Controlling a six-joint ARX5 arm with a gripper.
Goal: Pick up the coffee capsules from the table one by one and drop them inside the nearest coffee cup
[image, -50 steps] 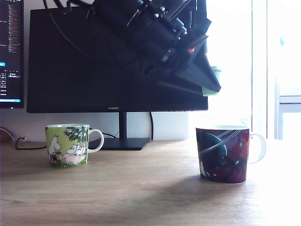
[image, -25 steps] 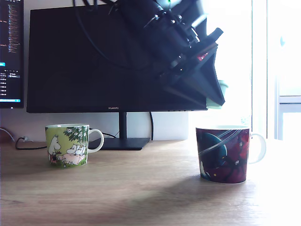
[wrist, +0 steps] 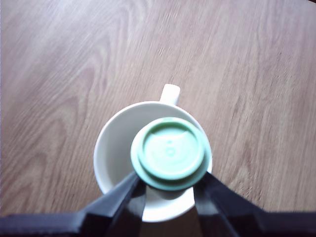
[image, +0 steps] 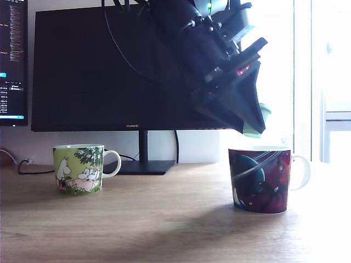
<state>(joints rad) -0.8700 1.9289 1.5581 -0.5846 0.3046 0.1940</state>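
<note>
Gripper (image: 253, 127) holding the mint green capsule (image: 262, 118) above the dark mug (image: 260, 179).

Exterior view: the arm has come lower and further toward the view's right than a second earlier, bringing the capsule just over the mug's rim. A green mug (image: 80, 167) stands well apart on the wooden table (image: 164, 219), before a black monitor (image: 109, 71); window glare washes out the right side. Wrist view: the two fingers (wrist: 123, 195) are closed on the capsule (wrist: 170, 152), which hangs over the mug's white interior (wrist: 116, 148); the capsule's printed side is hidden.
</note>
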